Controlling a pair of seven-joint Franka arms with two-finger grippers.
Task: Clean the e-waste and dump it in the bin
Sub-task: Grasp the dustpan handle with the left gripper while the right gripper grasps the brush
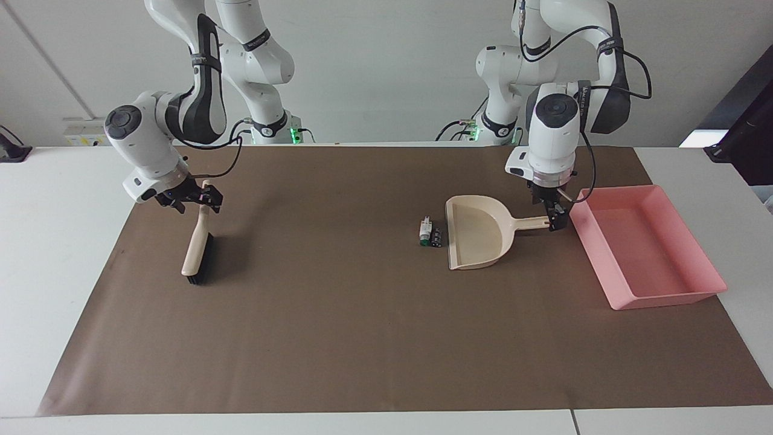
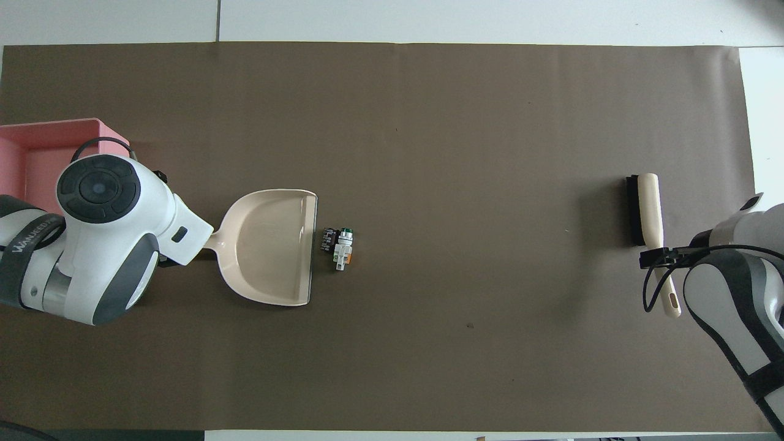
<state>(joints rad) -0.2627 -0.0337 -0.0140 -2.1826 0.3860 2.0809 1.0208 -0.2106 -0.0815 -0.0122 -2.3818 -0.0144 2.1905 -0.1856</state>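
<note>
The e-waste (image 1: 430,233) (image 2: 339,247), a white cylinder with green and orange marks beside small black ones, lies just off the open mouth of the beige dustpan (image 1: 477,232) (image 2: 269,245). My left gripper (image 1: 557,219) is above the end of the dustpan's handle, open; from overhead the arm hides it. The pink bin (image 1: 604,260) (image 2: 61,131) sits past the handle at the left arm's end of the table. My right gripper (image 1: 192,198) (image 2: 658,257) hangs open over the handle of the beige brush (image 1: 196,248) (image 2: 646,208).
A brown mat (image 1: 338,314) covers most of the white table. The brush lies at the right arm's end, its black bristles turned toward the middle of the mat. The left arm's wrist covers part of the bin from overhead.
</note>
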